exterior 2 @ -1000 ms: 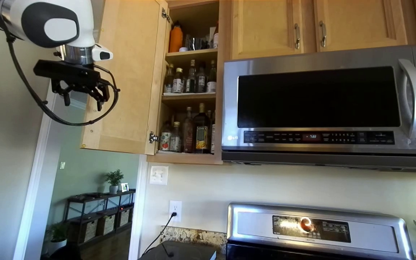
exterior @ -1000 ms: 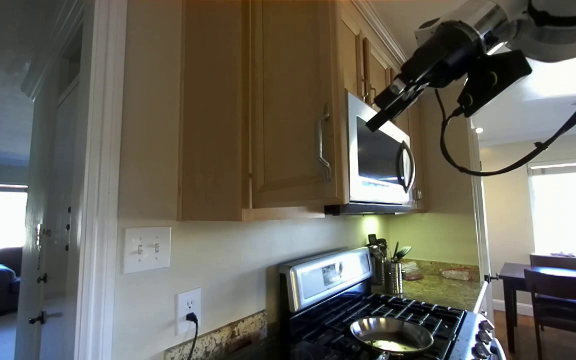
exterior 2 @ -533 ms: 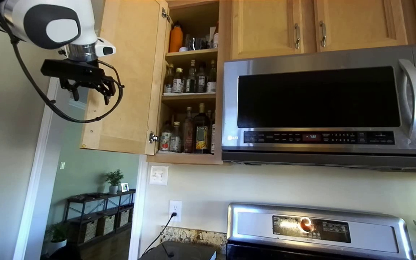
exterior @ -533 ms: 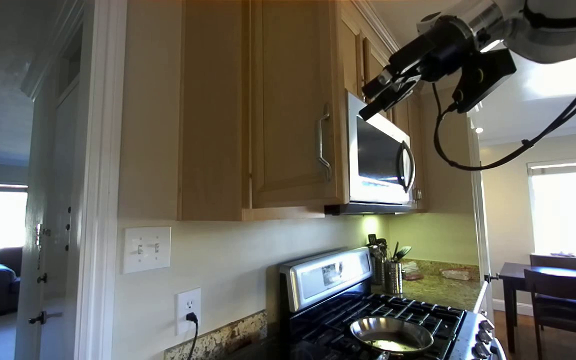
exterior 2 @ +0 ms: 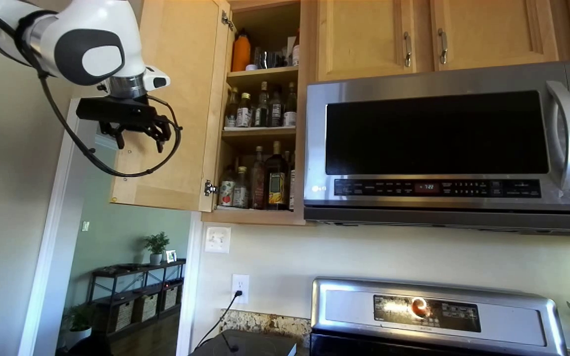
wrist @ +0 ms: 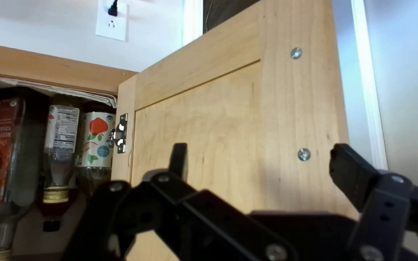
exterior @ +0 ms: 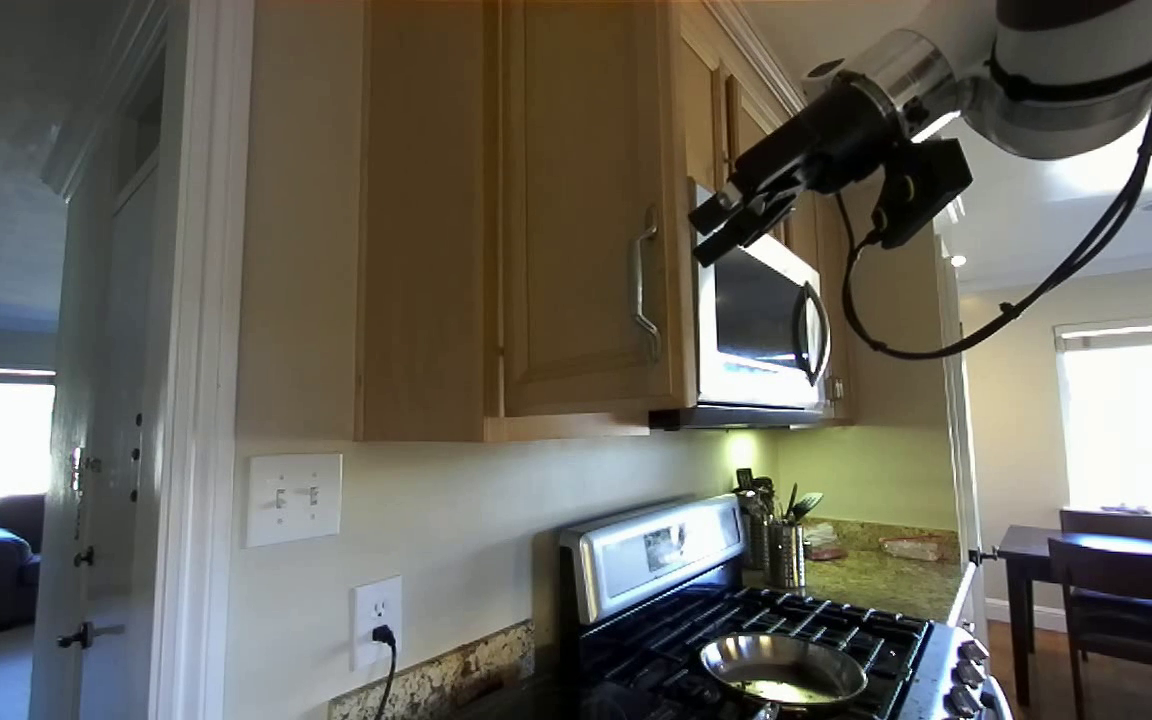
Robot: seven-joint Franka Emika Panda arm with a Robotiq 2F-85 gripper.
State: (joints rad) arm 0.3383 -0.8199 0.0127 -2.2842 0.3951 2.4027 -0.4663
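Note:
My gripper [wrist: 259,146] stands open, its black fingers [wrist: 350,174] wide apart with nothing between them. In the wrist view it faces the inner side of an open wooden cabinet door [wrist: 209,119]; whether it touches the wood I cannot tell. An exterior view puts the gripper [exterior 2: 140,147] in front of this door [exterior 2: 181,99], left of the open cabinet. From outside, the gripper [exterior: 704,238] appears just past the door's free edge, near the metal handle [exterior: 644,285]. Several bottles [exterior 2: 276,178] fill the cabinet's lower shelves, and an orange bottle [exterior 2: 241,53] is on the top shelf.
A microwave [exterior 2: 433,133] hangs right of the cabinet, above a stove [exterior 2: 339,306]. On the stove lies a steel pan [exterior: 783,668]. The arm's cable [exterior 2: 112,170] loops below the gripper. A door hinge [wrist: 121,133] sits beside the bottles.
The gripper has moved closer to the cabinet door, leftward in one exterior picture and rightward in the other. It has stayed open. Door and bottles have not moved.

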